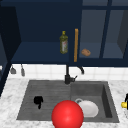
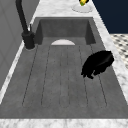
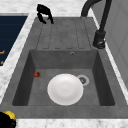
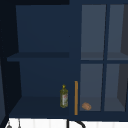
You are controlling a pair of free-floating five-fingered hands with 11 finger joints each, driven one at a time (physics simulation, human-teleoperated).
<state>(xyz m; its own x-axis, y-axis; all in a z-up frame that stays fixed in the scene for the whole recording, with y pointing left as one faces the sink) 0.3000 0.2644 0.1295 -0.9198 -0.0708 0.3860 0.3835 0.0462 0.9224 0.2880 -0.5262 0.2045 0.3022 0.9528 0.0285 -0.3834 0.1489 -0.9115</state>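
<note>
1. A black left hand hangs over the ribbed draining board on the left side of a grey sink.
2. From the left side, that hand hovers just above the board near its front edge. Its fingers curl downward, loosely bunched, and they grip nothing.
3. From the right side, the same hand sits at the far end of the board, fingertips pointing down.
4. The right hand shows at the right edge of the front view, over the counter, with something yellow against it. Whether its fingers grip it I cannot tell.
5. A white plate lies flat in the basin on the right, beside the drain. It is well apart from the left hand.
6. A large red ball is at the near edge of the sink in the front view, partly covering the plate.
7. A black tap stands at the far rim, between board and basin.
8. Above, in an open dark blue cabinet, a bottle stands upright on the lower shelf. To its right are a tall orange strip and a small brown lump.
</note>
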